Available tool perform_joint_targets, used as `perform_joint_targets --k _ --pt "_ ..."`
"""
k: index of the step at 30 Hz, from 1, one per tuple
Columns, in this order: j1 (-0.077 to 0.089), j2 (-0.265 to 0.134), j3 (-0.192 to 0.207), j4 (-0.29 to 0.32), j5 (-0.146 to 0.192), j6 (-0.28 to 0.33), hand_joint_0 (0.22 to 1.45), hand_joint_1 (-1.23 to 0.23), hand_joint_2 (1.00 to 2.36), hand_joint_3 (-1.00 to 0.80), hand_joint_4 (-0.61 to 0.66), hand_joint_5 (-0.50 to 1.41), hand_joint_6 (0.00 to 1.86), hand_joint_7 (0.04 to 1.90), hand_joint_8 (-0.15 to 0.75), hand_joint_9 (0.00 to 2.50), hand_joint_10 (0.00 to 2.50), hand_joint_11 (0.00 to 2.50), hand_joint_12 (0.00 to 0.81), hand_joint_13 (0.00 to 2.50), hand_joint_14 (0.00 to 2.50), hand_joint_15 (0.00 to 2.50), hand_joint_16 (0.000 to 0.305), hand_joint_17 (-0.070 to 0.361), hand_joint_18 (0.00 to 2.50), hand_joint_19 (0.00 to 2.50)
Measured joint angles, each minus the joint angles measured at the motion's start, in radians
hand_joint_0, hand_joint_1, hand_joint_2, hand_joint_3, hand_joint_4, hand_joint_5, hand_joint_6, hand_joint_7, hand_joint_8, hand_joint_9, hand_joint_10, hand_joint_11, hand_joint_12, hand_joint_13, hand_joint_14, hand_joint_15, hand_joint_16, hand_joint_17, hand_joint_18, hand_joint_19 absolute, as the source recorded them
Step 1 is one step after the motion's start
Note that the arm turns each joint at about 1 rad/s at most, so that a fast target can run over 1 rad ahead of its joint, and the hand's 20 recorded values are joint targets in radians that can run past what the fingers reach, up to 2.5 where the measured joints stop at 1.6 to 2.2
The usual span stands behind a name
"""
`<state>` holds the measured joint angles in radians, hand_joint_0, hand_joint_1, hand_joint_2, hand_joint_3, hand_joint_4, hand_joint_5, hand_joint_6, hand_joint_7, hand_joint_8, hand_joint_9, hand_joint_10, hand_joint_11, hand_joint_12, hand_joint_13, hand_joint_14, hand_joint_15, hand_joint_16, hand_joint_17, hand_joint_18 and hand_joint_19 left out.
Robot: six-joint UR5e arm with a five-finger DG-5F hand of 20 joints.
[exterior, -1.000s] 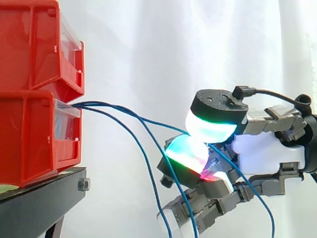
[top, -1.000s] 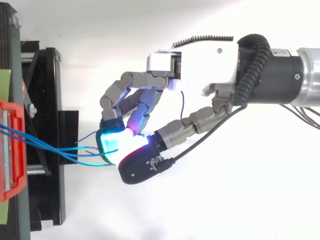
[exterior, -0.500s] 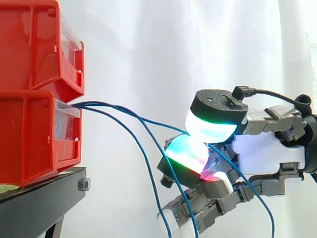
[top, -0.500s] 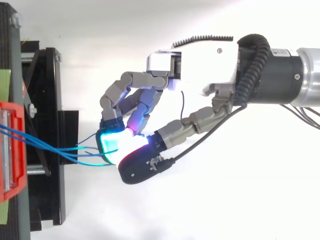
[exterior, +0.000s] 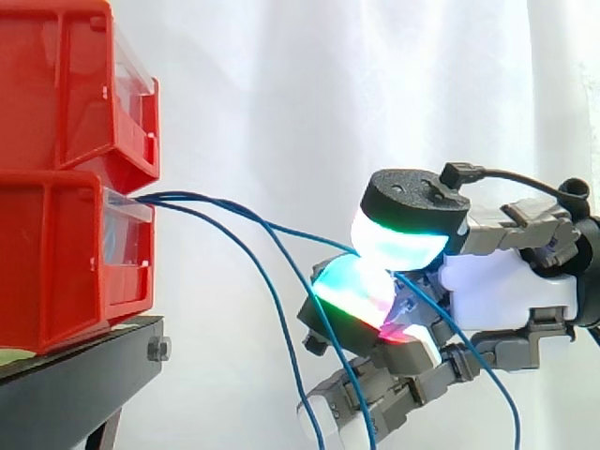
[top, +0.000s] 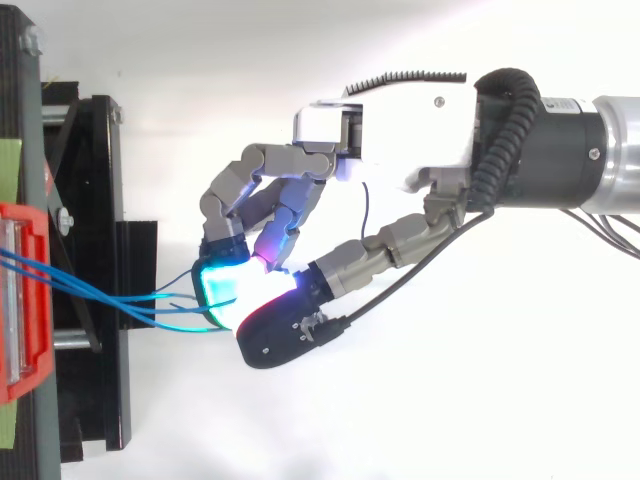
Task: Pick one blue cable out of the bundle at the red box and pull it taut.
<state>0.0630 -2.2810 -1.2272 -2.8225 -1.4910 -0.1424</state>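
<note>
Nothing has moved: the hand (top: 400, 150) stays pinched on one cable (exterior: 281, 228). Red bins (exterior: 56, 244) sit left on a black stand (exterior: 75, 384), curtain (exterior: 281, 94) behind.

You can't see where the blue cables (exterior: 178, 200) end: below the hand (exterior: 506, 281) they run off the bottom edge. Out past the hand, the red bins (exterior: 66, 234) are cut off.

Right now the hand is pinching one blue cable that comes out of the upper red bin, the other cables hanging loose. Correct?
Not quite. The cable comes out of the lower red bin, over its clear front, not the upper bin; the side view shows it. The rest holds: the hand pinches that one cable between its pads, and the other cables hang loose.
</note>
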Motion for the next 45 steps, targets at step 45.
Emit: perform_joint_targets --k 45 --pt "0.0 0.0 -0.001 0.0 0.0 0.0 0.63 -0.83 1.01 -0.01 0.05 -0.11 0.94 1.1 0.437 1.02 0.01 1.0 0.482 0.58 0.01 0.21 0.062 0.14 0.52 0.22"
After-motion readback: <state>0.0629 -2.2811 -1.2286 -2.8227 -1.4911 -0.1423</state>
